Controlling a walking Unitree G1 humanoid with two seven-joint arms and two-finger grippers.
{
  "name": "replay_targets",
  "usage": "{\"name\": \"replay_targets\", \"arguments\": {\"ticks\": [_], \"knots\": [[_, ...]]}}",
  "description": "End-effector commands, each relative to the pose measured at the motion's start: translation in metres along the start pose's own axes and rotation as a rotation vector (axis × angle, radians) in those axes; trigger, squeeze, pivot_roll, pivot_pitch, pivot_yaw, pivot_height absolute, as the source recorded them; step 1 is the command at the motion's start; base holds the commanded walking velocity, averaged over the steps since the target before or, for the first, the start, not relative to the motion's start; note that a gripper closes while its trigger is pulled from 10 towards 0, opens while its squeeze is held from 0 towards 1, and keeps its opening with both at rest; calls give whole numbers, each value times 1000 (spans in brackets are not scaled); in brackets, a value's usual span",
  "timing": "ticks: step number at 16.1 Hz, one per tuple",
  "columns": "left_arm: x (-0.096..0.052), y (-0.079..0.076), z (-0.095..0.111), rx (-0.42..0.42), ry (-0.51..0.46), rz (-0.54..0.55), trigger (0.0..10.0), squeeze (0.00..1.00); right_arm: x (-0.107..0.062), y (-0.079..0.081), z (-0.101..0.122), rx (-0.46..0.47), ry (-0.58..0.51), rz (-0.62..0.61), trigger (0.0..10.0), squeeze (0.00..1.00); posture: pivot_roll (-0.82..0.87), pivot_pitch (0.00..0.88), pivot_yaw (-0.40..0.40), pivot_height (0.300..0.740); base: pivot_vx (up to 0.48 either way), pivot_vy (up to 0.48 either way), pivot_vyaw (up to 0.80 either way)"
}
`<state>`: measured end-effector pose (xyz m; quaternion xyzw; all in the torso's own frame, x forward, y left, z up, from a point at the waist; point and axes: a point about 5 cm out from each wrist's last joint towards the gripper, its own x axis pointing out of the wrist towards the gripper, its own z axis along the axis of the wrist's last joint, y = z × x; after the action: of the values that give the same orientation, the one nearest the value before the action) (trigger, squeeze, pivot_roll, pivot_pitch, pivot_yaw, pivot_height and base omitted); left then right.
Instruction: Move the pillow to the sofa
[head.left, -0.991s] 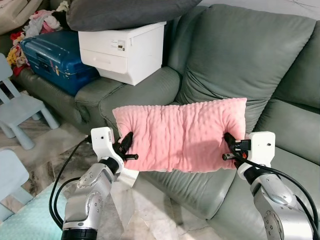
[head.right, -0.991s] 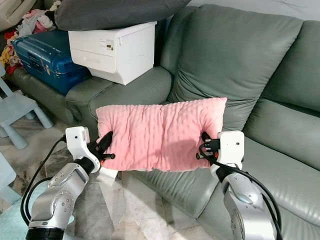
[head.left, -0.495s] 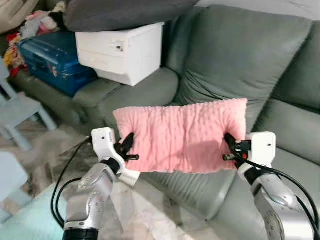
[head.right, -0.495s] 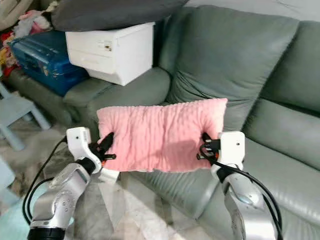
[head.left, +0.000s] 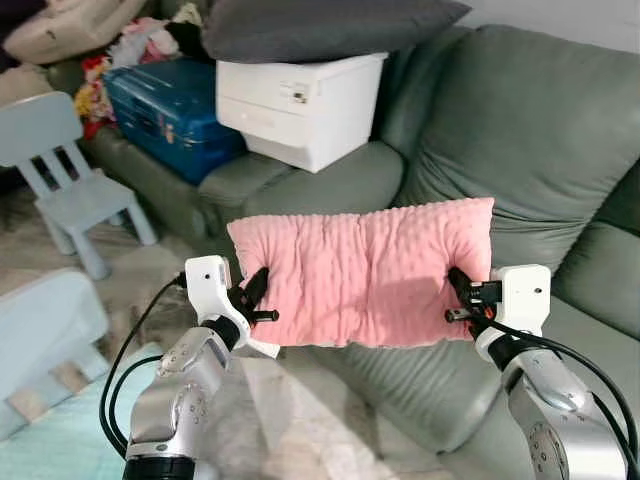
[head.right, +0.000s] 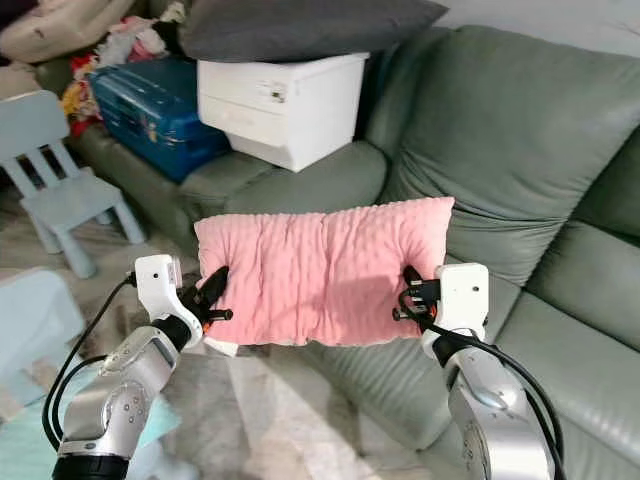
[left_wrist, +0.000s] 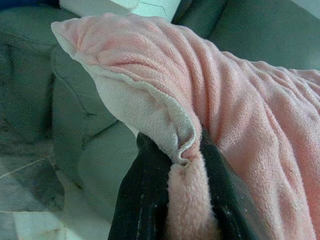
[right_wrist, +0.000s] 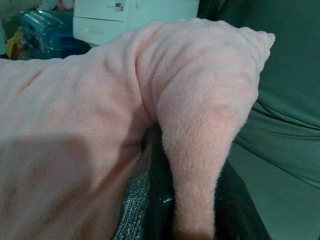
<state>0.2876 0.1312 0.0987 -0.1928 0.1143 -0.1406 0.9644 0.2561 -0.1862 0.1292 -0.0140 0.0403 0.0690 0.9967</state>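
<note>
Pillow (head.left: 365, 272) pinched at both ends by my left gripper (head.left: 254, 300) and right gripper (head.left: 458, 297); carry level over sofa (head.left: 520, 130), release together.

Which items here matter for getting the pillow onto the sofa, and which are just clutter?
Part of the job:
- fuzzy pink rectangular pillow, held up in the air
- left claw and right claw, each pinching one end
- grey-green leather sofa, behind the pillow

Lying about:
- white plastic drawer box on the armrest
- dark grey cushion on top of it
- blue hard-shell suitcase
- pale blue child's chair
</note>
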Motion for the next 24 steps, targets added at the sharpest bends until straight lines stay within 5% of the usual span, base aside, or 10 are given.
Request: {"name": "replay_targets", "arguments": {"ticks": [1,11,16,24], "knots": [[1,-6,5,8,-11,-34,10000,0,1,2,8,-5,-37,12,10000,0,-233,0,26,740,0,472,0],[0,-7,2,13,9,-43,10000,0,2,4,6,-3,-30,18,10000,0,-232,0,27,740,0,459,0],[0,-9,3,14,-10,-54,10000,0,2,5,6,-4,-25,21,10000,0,-235,0,26,740,0,0,0],[2,-2,7,37,-50,-3,10000,0,2,4,6,-4,-21,17,10000,0,-238,0,25,740,0,0,-783]]}}
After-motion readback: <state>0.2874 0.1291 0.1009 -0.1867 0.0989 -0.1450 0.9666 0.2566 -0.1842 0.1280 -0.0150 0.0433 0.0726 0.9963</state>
